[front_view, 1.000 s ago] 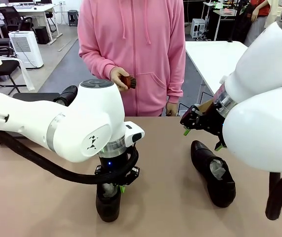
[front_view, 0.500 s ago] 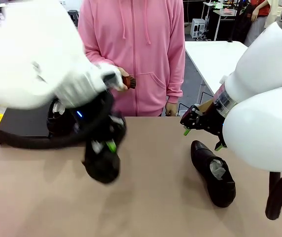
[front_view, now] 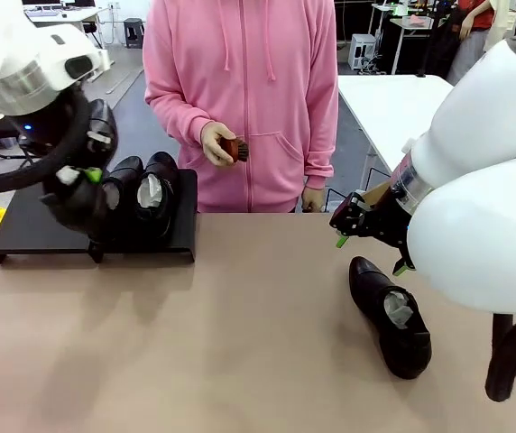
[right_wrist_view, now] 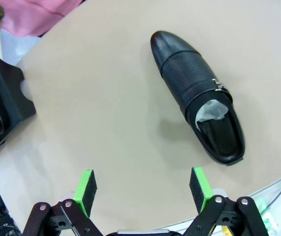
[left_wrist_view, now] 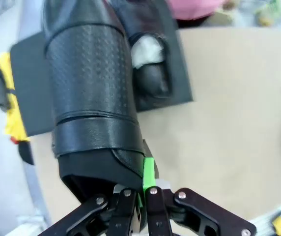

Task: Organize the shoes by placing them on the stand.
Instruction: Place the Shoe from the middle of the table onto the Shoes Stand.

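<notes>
ok so the left jaws are pinched tight on the heel end of one black shoe (left_wrist_view: 91, 93). In the left wrist view a green pad (left_wrist_view: 149, 173) sits pressed right up against the back edge of it. From the front, that shoe hangs at the left end of the stand (front_view: 23, 230), just beside the two shoes (front_view: 139, 197) already parked there side by side with white paper stuffed in them. Can't tell if the one being carried is touching the platform or hanging just over it, because the arm and cable cover that bit.

The right jaws are spread wide, green pads (right_wrist_view: 87, 189) well apart with nothing between them. They hover over the tan surface (right_wrist_view: 106, 128), near the toe of the last shoe (right_wrist_view: 192, 83) but not touching it. That one lies flat on its sole on the right side, well apart from the stand, with crumpled paper poking out of the opening.

There's a person in a pink hoodie (front_view: 240, 81) standing at the far edge, with one hand (front_view: 215, 142) holding a small brown brush (front_view: 237, 149) in front of them.
</notes>
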Controlling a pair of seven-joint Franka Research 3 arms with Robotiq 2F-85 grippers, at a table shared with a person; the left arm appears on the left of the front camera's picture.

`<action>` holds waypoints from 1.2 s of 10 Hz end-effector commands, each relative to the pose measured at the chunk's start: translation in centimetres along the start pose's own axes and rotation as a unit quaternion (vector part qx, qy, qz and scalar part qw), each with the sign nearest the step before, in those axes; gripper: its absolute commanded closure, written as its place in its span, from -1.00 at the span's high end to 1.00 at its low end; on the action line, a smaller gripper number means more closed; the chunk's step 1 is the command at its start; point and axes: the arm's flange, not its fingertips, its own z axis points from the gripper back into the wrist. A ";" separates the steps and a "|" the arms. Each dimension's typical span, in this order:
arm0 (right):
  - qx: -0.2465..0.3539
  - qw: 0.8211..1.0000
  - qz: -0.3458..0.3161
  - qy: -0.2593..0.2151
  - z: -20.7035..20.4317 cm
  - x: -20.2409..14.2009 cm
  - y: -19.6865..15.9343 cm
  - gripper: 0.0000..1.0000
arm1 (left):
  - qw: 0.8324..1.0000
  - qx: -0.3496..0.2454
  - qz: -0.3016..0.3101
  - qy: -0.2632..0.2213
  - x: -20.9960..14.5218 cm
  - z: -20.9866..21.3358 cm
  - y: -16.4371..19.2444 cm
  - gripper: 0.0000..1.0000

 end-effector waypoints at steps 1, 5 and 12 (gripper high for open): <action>0.011 1.000 0.009 0.004 0.0 0.4 0.2 1.00 | 0.999 0.035 0.025 0.001 2.3 -1.4 3.3 -1.00; 0.011 1.000 0.009 0.004 0.0 0.4 0.2 1.00 | 0.995 0.089 0.039 -0.006 5.5 -4.0 11.4 -1.00; 0.011 1.000 0.009 0.004 0.0 0.4 0.2 1.00 | 0.993 0.117 0.024 0.020 5.9 -12.7 15.7 -1.00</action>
